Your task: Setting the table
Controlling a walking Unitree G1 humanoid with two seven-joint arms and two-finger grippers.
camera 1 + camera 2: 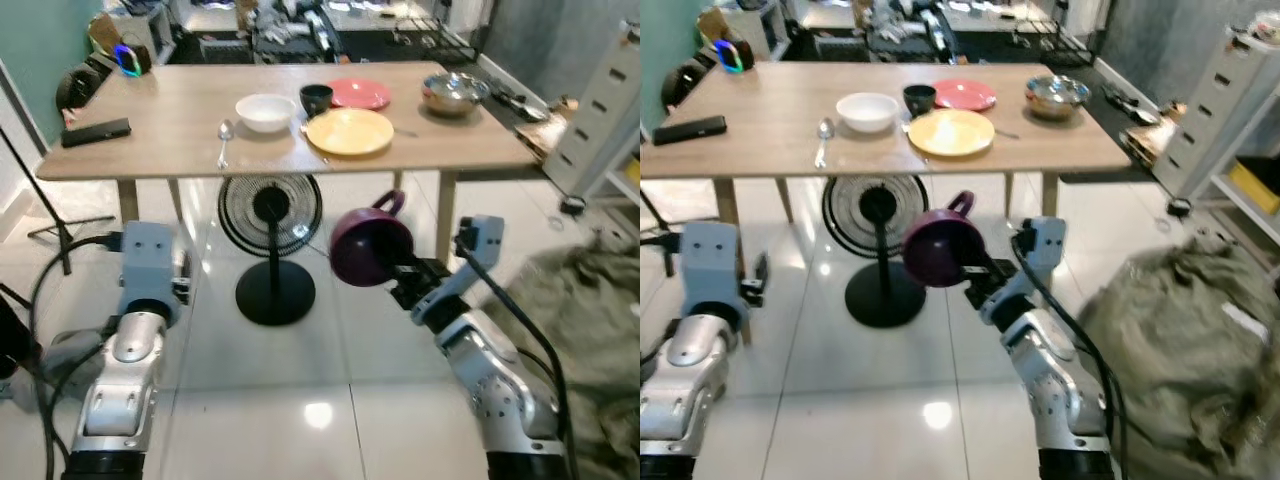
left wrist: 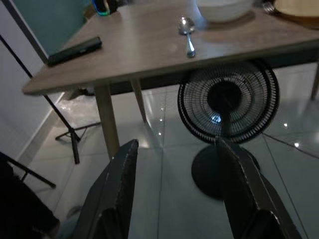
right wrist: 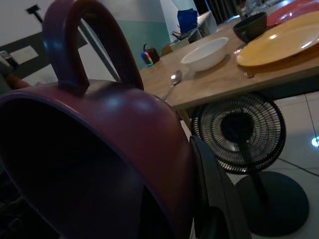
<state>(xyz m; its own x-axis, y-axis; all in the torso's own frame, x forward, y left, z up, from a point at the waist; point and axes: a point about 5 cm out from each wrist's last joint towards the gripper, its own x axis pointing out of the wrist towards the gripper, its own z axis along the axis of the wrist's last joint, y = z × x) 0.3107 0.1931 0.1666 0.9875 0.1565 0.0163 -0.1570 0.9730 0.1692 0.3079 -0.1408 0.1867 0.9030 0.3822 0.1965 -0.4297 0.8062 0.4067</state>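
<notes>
Cut off by the frame edge: mug [image 3: 99, 164] interior, dark. Right end effector [image 1: 400, 275] clamped on purple mug below table [image 1: 150, 130], near 6 o'clock of yellow plate [image 1: 349, 131]. Left end effector [image 2: 179, 194] spread wide, empty.

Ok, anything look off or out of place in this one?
Mainly the fan standing under the table, an odd spot. The right hand holds the purple mug tipped on its side, short of the table.

Dark purple mug w/ loop handle [image 1: 368, 243], tipped on its side, handle up, held in front of the wooden table [image 1: 180, 140], below its top. On table: yellow plate [image 1: 350, 131], red plate [image 1: 360, 94], white bowl [image 1: 265, 111], black cup [image 1: 316, 98], metal spoon [image 1: 224, 138], steel bowl [image 1: 454, 93].
</notes>
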